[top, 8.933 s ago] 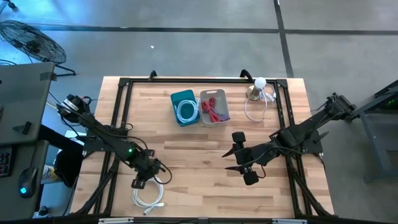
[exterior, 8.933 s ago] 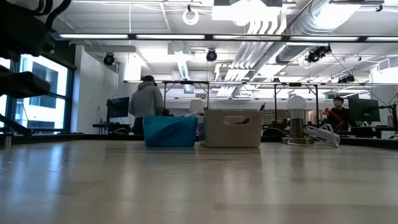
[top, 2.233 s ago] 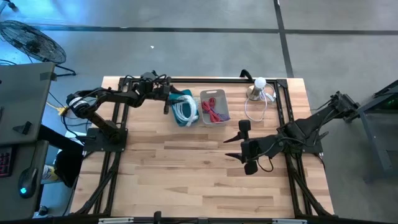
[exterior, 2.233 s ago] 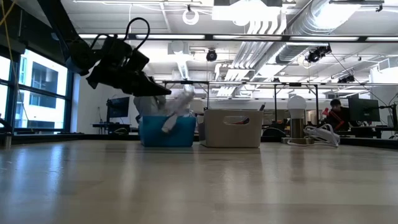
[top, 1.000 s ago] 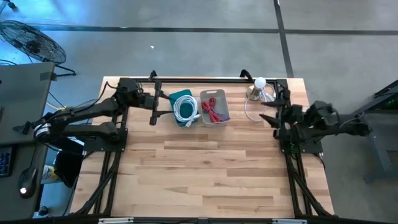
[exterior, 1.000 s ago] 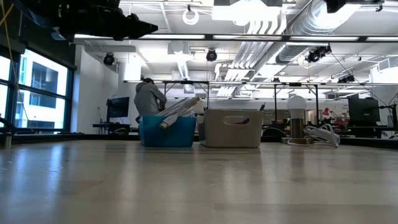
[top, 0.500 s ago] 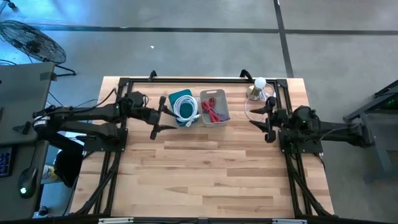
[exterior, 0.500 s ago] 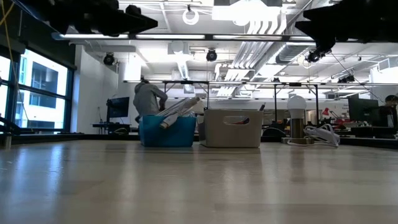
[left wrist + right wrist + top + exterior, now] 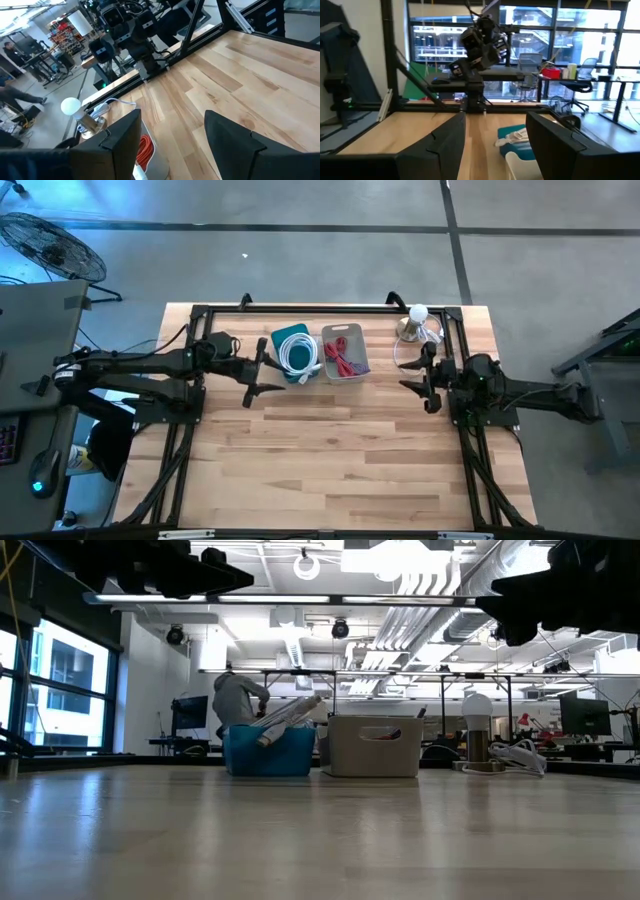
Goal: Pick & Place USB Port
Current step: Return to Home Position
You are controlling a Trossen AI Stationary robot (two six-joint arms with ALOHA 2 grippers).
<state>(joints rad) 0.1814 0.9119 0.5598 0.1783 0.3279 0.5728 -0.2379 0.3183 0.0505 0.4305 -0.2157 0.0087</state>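
Above table (image 9: 330, 465) sides, left tool (image 9: 257, 370) and right tool (image 9: 427, 377) are half open, seemingly empty

Table (image 9: 330, 450): blue bin (image 9: 288, 335), gray bin (image 9: 342, 329), maybe lamp (image 9: 412, 323)

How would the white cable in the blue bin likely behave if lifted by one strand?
Probably floppy: the white cable lies in loose loops in the blue bin, so it would likely sag and uncoil. Part of it juts above the rim in the low view, so it may be springy and snag there.
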